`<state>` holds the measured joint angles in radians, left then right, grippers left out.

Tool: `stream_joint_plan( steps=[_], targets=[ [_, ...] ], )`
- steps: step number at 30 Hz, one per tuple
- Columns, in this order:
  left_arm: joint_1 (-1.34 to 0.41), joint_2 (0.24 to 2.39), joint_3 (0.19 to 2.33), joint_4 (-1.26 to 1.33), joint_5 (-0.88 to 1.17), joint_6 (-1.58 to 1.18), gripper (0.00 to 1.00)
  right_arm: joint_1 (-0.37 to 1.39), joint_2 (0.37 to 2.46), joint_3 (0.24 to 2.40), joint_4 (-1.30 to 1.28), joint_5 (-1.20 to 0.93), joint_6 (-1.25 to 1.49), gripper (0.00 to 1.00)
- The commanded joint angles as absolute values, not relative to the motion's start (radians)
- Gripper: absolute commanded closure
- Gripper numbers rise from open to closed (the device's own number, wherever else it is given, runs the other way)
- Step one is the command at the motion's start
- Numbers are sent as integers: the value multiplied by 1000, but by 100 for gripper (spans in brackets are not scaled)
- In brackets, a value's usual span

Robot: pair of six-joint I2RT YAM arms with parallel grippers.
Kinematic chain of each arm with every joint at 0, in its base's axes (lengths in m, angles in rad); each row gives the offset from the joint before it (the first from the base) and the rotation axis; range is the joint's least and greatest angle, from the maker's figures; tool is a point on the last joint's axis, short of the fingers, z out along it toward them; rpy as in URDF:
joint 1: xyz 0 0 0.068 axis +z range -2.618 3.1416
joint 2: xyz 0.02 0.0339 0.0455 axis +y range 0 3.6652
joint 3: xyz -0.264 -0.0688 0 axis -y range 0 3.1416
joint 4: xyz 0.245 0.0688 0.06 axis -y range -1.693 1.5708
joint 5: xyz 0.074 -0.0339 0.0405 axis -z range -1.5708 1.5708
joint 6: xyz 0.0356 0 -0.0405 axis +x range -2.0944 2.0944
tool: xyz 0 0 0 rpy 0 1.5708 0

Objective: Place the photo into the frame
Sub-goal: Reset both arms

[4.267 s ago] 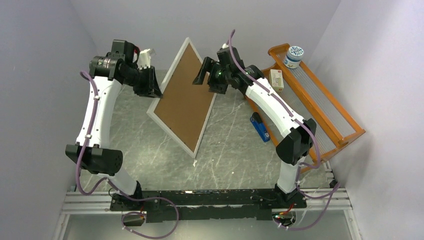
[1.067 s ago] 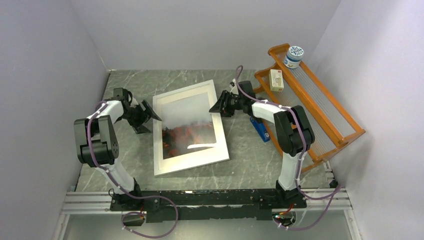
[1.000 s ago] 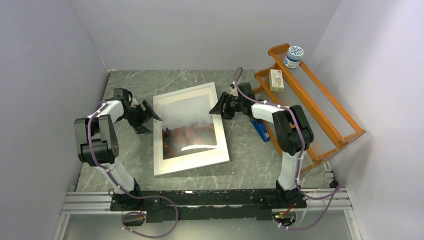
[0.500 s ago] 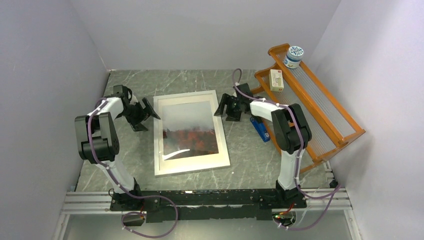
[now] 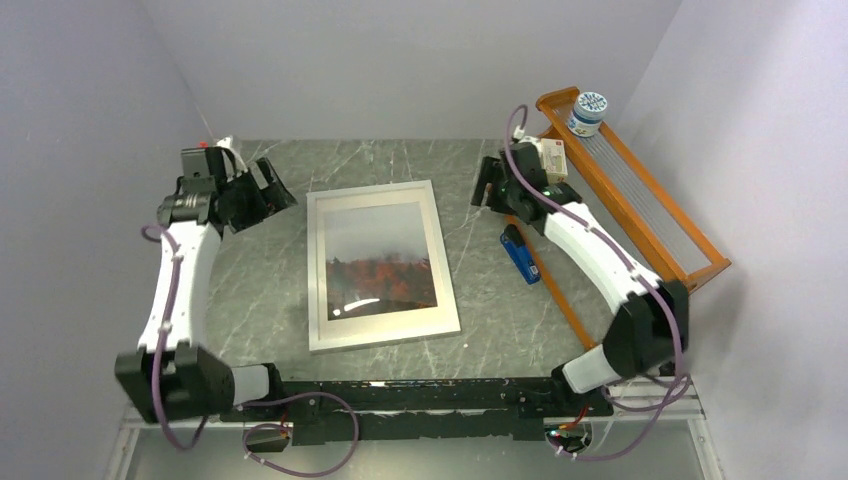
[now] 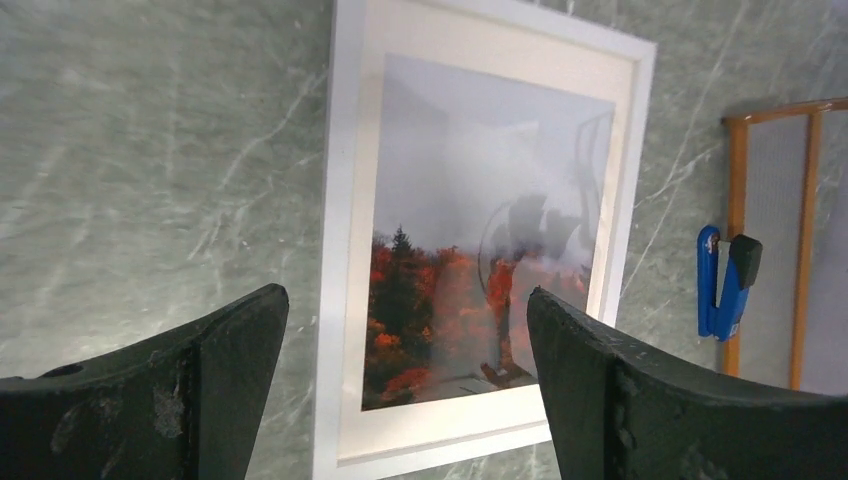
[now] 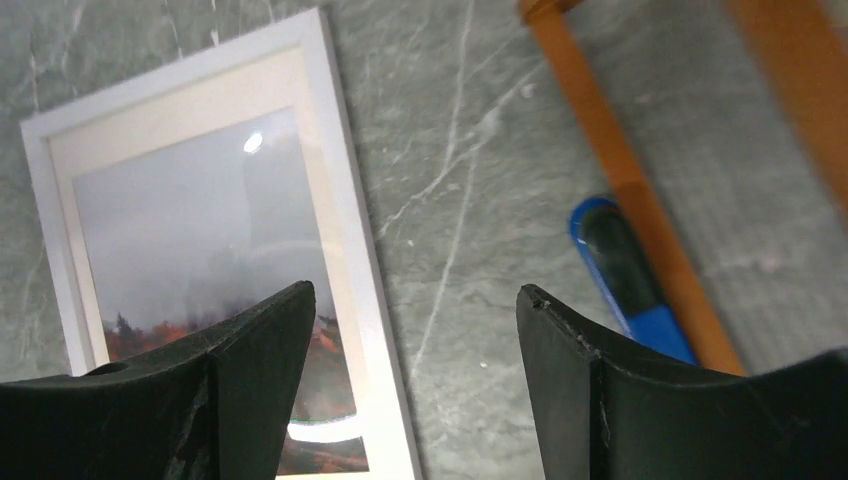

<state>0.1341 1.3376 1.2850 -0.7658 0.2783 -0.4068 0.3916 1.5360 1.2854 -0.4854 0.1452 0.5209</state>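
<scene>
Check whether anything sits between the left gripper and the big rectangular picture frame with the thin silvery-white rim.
Nothing visible does. The open left gripper hangs beside the silvery-white rectangular picture frame, and only grey marble tabletop shows between them. The blue stapler lies on the frame's far side.

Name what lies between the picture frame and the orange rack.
A blue stapler lies on the table between the frame and the orange rack, beside the rack's rail, clearest in the top view.

The glossy photo (image 5: 378,258) sits in a smooth silvery-white frame (image 5: 316,270) on a polished marble-look table (image 5: 480,290).
</scene>
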Motion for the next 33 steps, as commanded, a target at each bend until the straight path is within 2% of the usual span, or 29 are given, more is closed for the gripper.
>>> stream_joint_plan(
  steps=[1,10,17,22,29,33],
  targets=[
    [130,1147,1329,-863,161,-322,6,395,1373,1310,-649,340,511,23],
    [130,862,1375,-1041,93,-351,5,396,977,1199,-763,421,528,18],
    [129,695,1525,-1320,-23,-377,5,397,834,1193,-1002,310,551,13],
    [130,632,1599,-1435,-45,-381,5,396,707,1156,-1042,253,542,10],
    [129,599,1607,-1511,-34,-380,5,396,632,1221,-1084,260,529,7],
    [130,594,1604,-1530,-26,-380,5,397,599,1197,-1046,266,510,10]
  ],
)
